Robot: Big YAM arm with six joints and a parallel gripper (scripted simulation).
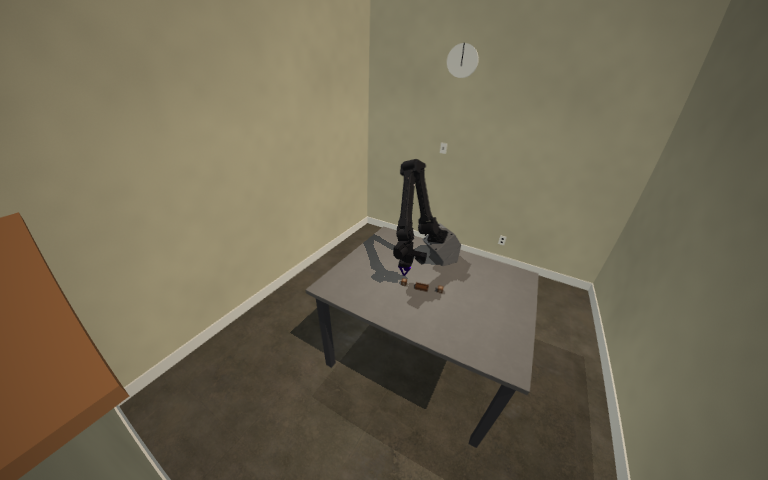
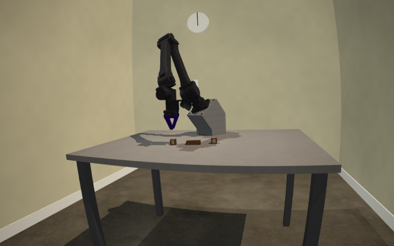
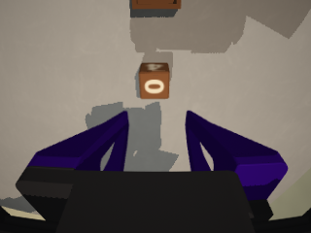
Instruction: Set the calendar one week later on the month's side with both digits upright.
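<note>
My gripper (image 1: pixel 404 273) (image 2: pixel 171 128) (image 3: pixel 156 117) points down above the table, its fingers part-way open with nothing between them. Below it a brown cube (image 1: pixel 403 281) (image 2: pixel 173 142) (image 3: pixel 154 80) stands on the table, beyond the fingertips in the wrist view. Its face towards the exterior camera shows a 5; the wrist view shows a 0 on its large lit face and an unclear digit on a darker face. The brown tray (image 1: pixel 420 286) (image 2: pixel 193 142) (image 3: pixel 155 4) lies to its right in the exterior view. A second cube (image 1: pixel 440 289) (image 2: pixel 213 140) stands farther right, showing a 0.
The grey arm base (image 1: pixel 443 249) (image 2: pixel 213 121) stands behind the cubes and tray on the table (image 1: pixel 481 316) (image 2: pixel 247 154). Shadows of the arm fall around the left cube and the tray. The tray is cut off at the top of the wrist view.
</note>
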